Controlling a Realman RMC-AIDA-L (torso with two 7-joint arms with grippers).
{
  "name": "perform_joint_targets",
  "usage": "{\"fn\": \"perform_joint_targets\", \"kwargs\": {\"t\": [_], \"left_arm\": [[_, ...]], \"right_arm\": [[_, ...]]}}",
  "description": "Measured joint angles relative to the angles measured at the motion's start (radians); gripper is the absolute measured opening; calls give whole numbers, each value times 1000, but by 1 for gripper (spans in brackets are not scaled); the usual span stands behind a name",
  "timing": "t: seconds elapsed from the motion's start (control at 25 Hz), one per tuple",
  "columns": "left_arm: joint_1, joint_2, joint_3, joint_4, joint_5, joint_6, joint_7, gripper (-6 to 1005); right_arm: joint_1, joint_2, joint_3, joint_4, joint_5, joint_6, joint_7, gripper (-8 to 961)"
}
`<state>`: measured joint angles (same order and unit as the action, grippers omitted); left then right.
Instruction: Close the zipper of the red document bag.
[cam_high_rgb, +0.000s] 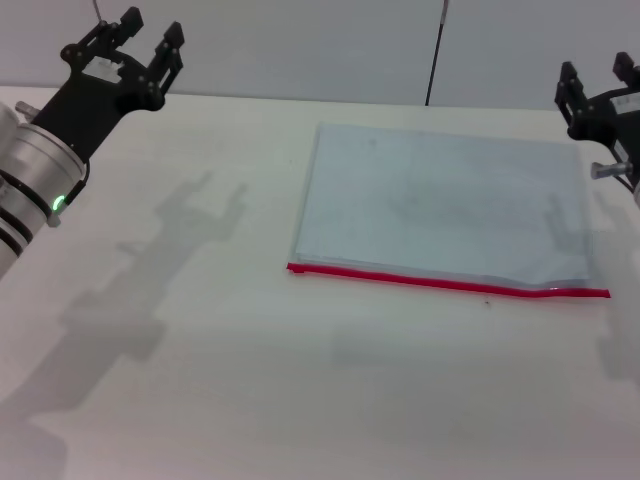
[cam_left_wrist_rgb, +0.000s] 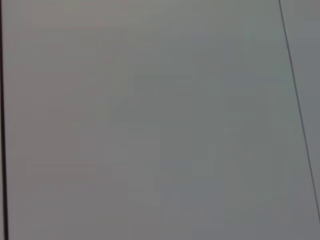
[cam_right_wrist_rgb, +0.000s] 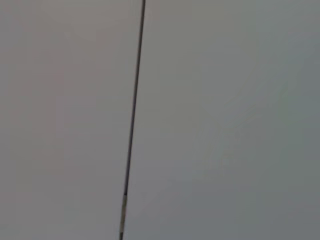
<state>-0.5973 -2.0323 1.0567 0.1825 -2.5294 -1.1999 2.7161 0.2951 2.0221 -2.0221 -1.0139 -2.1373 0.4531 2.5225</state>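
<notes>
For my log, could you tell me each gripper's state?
Left gripper: open, holding nothing.
Right gripper: open, holding nothing.

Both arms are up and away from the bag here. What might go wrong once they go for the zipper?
1. The bag lies loose and flat on the table; pulling along the zipper may drag it unless one gripper pins it.
2. The zipper is a thin strip flush with the table, so fingers may miss it.
3. The left gripper is far from the bag; the right gripper is nearer, at its far corner.
</notes>
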Motion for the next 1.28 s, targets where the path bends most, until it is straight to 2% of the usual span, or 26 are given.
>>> {"fn": "perform_joint_targets", "kwargs": {"t": [0.8, 1.0, 1.08, 1.28], "left_arm": [[7, 2, 0, 7, 31, 21, -5, 519], [9, 3, 0, 12, 31, 61, -11, 517], [9, 3, 0, 18, 31, 62, -12, 516], [11, 3, 0, 21, 31, 68, -13, 515]], "right_arm": [[1, 0, -33, -27, 0, 2, -4, 588], [-72, -3, -37, -98, 1, -13, -4, 587], [-145, -14, -29, -178, 1, -41, -8, 586], [-196, -28, -1, -233, 0, -144, -57, 587]]}}
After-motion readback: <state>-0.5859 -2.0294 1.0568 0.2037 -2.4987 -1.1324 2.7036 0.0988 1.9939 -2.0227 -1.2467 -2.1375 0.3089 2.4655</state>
